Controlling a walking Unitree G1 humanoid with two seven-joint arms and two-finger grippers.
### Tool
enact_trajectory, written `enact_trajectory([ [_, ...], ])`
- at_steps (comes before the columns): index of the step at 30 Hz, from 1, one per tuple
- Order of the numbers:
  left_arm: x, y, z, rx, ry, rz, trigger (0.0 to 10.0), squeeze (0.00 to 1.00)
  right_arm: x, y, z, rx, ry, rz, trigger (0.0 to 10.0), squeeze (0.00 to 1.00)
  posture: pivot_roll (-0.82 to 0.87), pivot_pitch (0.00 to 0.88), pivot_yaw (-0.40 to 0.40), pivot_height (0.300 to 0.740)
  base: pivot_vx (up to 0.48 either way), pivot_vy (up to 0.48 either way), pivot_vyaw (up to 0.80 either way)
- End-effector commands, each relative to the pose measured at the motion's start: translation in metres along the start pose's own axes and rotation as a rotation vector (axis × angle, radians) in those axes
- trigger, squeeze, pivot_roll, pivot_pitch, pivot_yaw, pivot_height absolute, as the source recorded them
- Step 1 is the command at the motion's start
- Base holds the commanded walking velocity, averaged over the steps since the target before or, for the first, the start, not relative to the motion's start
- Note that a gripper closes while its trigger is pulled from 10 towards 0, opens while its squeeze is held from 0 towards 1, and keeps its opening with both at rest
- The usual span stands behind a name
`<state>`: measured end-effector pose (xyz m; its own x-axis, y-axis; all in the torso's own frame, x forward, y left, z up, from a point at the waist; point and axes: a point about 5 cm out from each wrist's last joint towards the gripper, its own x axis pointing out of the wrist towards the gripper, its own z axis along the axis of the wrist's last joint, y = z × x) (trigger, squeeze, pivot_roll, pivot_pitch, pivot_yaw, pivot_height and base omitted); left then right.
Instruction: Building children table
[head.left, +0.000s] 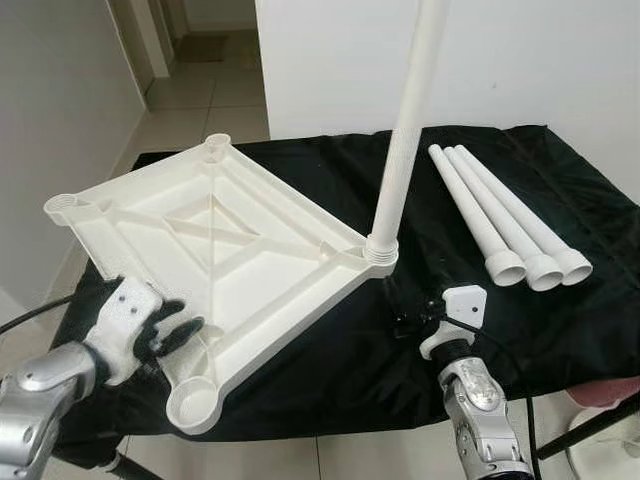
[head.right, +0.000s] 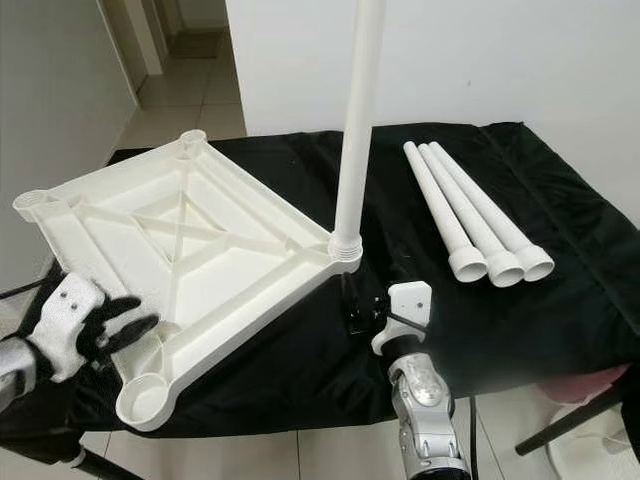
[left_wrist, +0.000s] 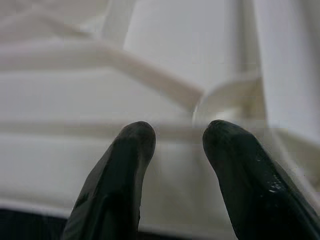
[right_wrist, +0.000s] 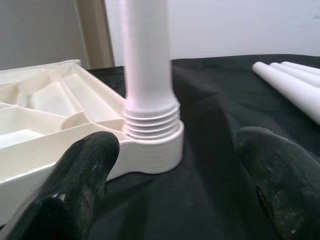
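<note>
A white plastic tabletop (head.left: 210, 250) lies upside down on the black cloth, ribs facing up. One white leg (head.left: 405, 130) stands upright, screwed into the corner socket (right_wrist: 150, 145) nearest the right arm. Three loose legs (head.left: 495, 215) lie side by side to the right. My left gripper (head.left: 180, 322) is open at the tabletop's near-left rim, its fingertips (left_wrist: 137, 135) just inside the white edge, above the ribs. My right gripper (head.right: 358, 305) is open just in front of the standing leg's threaded base, one finger (right_wrist: 85, 165) on either side of it, not touching.
The black cloth (head.left: 560, 250) covers a table against a white wall. Empty sockets sit at the tabletop's other corners, one near the front edge (head.left: 195, 402). A tiled corridor (head.left: 190, 100) opens at the back left. A black stand leg (head.left: 600, 425) and a pink object (head.left: 610, 392) sit at the lower right.
</note>
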<state>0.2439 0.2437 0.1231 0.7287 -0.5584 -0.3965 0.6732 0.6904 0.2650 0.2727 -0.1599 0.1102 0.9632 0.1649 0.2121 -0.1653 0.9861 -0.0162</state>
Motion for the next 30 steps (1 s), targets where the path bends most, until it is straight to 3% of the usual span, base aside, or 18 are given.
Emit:
enact_trajectory([
  [1, -0.003, -0.004, -0.006, 0.031, 0.045, -0.079, 10.0, 0.0, 0.001, 0.002, -0.001, -0.007, -0.001, 0.011, 10.0, 0.0, -0.02, 0.0, 0.037, 0.74, 0.0, 0.0, 0.0],
  [4, -0.001, -0.016, -0.015, 0.077, 0.102, -0.126, 10.0, 0.0, 0.003, 0.0, 0.0, -0.011, -0.004, 0.009, 10.0, 0.0, -0.02, 0.0, 0.034, 0.74, 0.0, 0.0, 0.0],
  [12, 0.004, -0.03, -0.018, 0.088, 0.108, -0.172, 10.0, 0.0, 0.004, -0.002, 0.001, -0.014, -0.006, 0.004, 10.0, 0.0, -0.02, 0.0, 0.033, 0.74, 0.0, 0.0, 0.0],
  [20, 0.026, -0.072, -0.004, 0.044, 0.006, -0.286, 10.0, 0.0, 0.007, -0.003, 0.002, -0.018, -0.011, -0.01, 10.0, 0.0, -0.03, 0.0, 0.042, 0.74, 0.0, 0.0, 0.0],
  [26, 0.035, -0.082, 0.004, -0.002, -0.044, -0.294, 10.0, 0.0, 0.008, -0.004, 0.003, -0.018, -0.011, -0.021, 10.0, 0.0, -0.03, 0.002, 0.044, 0.74, 0.0, 0.0, 0.0],
  [29, 0.054, -0.094, 0.028, -0.085, -0.161, -0.276, 10.0, 0.0, 0.01, -0.001, 0.002, -0.014, -0.008, -0.025, 10.0, 0.0, -0.03, 0.01, 0.047, 0.74, 0.0, 0.0, 0.0],
  [30, 0.054, -0.094, 0.028, -0.085, -0.161, -0.276, 10.0, 0.0, 0.01, -0.001, 0.002, -0.014, -0.008, -0.025, 10.0, 0.0, -0.03, 0.01, 0.047, 0.74, 0.0, 0.0, 0.0],
])
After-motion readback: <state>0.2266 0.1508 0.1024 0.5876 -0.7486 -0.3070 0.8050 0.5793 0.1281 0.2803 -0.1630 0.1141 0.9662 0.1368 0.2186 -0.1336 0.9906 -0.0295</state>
